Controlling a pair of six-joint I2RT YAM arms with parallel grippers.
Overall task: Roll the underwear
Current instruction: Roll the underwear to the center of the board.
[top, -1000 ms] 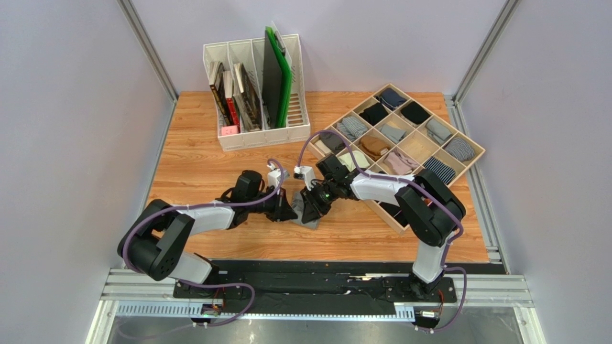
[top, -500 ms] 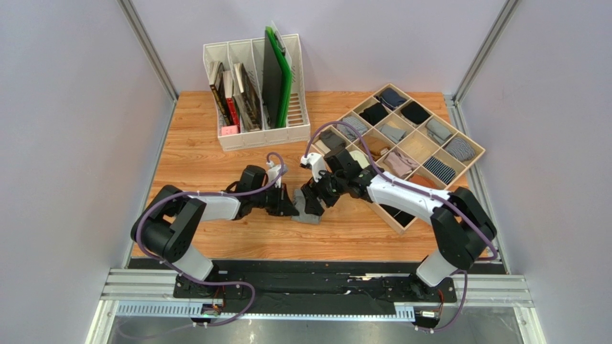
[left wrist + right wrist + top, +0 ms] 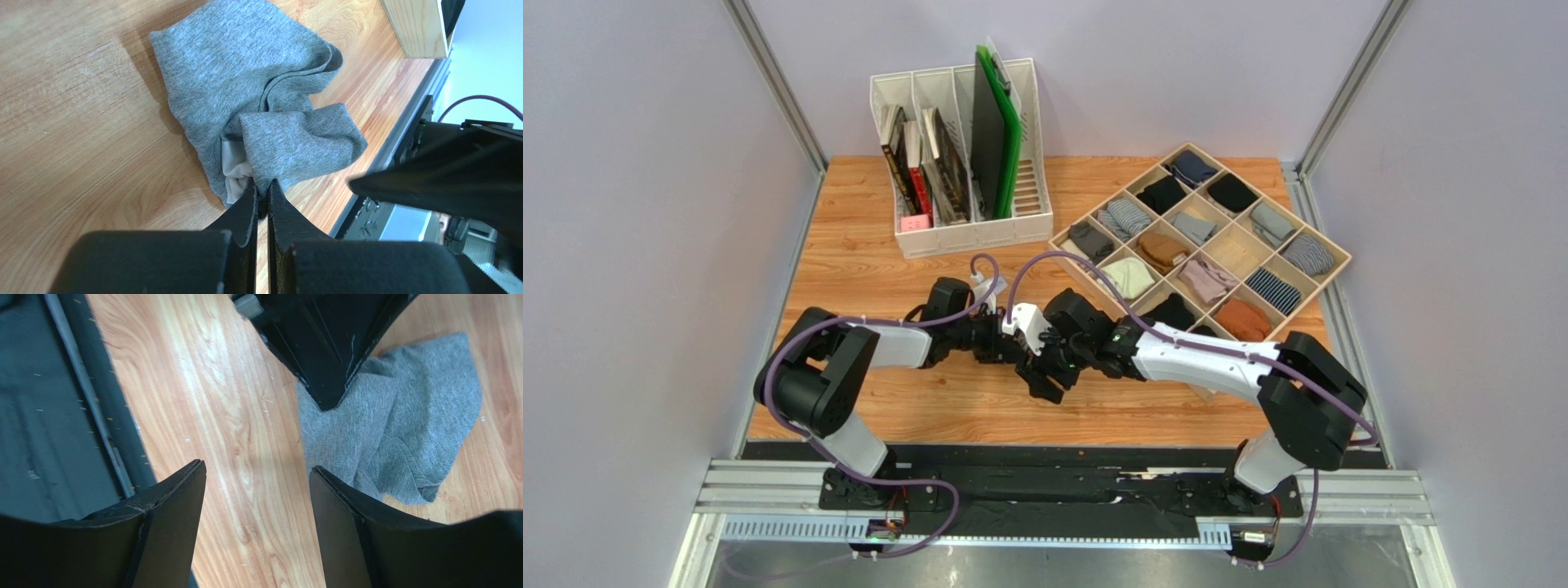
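Underwear (image 3: 245, 79): grey, crumpled on the desk (image 3: 73, 122), mid-frame.
Left hand (image 3: 258, 195): closed, pinching its lower edge.
Right hand (image 3: 258, 471): open, holding nothing, just beside it.

Plain pale lilac-grey walls (image 3: 646, 184) close in the sides and back, with slanting silver aluminium posts (image 3: 777, 86) at the corners. The warm orange-brown wood-grain tabletop (image 3: 854, 263) is evenly lit (soft shadows only), edged nearest by a black metal base rail (image 3: 1075, 480).

Underwear (image 3: 258, 79) on table (image 3: 73, 122) near tray (image 3: 417, 24)
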